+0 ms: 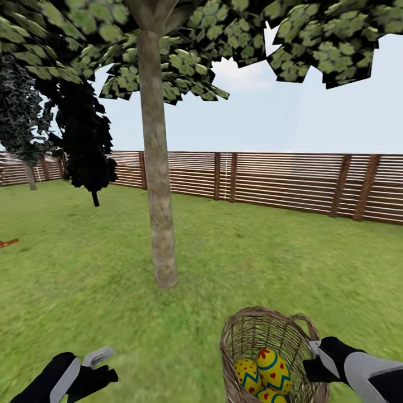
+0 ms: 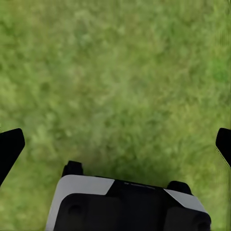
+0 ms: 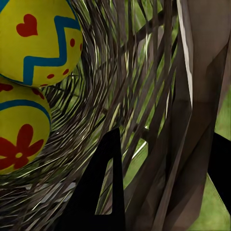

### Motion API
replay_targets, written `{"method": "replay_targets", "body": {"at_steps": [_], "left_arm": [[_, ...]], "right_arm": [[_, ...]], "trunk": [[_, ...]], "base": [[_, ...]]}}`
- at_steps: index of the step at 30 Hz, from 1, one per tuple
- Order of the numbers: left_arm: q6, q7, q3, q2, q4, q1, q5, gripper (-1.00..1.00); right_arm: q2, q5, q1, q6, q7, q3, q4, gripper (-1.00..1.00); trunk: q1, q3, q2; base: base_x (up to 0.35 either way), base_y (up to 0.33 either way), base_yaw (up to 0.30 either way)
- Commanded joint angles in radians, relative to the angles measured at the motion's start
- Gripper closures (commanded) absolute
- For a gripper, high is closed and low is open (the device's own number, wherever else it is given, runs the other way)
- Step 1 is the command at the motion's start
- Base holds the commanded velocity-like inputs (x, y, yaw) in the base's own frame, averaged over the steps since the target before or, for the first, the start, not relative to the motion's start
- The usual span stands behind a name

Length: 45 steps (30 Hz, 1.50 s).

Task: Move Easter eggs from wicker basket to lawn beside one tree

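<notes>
The wicker basket hangs from my right gripper at the lower right, a short way in front of the tree. Three yellow Easter eggs lie in it: one on top, one to its left, one below. My right gripper is at the basket's right rim, by the handle. In the right wrist view my right gripper straddles the basket wall, one finger inside, one outside, near two eggs. My left gripper hangs open over bare grass.
A brown slat fence closes the garden at the back. A dark, near-black tree stands at the back left, with another trunk further left. A small reddish object lies at the left edge. Grass surrounds the trunk.
</notes>
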Motion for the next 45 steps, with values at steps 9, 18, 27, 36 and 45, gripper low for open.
{"method": "replay_targets", "body": {"at_steps": [9, 18, 27, 36, 45], "left_arm": [[0.002, -0.003, -0.005, -0.001, 0.0, -0.001, -0.003, -1.0], [0.002, -0.003, -0.005, -0.001, 0.0, -0.001, -0.003, -1.0], [0.0, 0.0, -0.008, -0.016, 0.006, -0.001, -0.006, -1.0], [0.0, 0.0, -0.007, -0.022, 0.008, -0.001, -0.006, -1.0], [-0.013, -0.001, -0.01, -0.024, 0.021, -0.001, -0.007, -1.0]], "right_arm": [[-0.002, -0.013, -0.001, 0.002, 0.004, -0.001, 0.001, 1.0], [-0.002, -0.013, -0.001, 0.002, 0.004, -0.002, 0.0, 1.0], [-0.003, -0.014, -0.001, 0.002, 0.004, -0.002, 0.0, 1.0], [-0.003, -0.013, -0.001, 0.002, 0.004, -0.002, 0.0, 1.0], [-0.003, -0.013, -0.001, 0.002, 0.003, -0.002, -0.001, 1.0]], "trunk": [[0.001, 0.003, -0.001], [0.001, 0.006, -0.001], [0.001, 0.006, -0.001], [0.001, 0.006, -0.001], [0.001, 0.006, -0.001]], "base": [[0.321, 0.0, 0.286], [0.322, 0.0, 0.256], [0.307, 0.0, 0.006], [0.327, 0.0, 0.0], [0.327, 0.0, 0.0]]}}
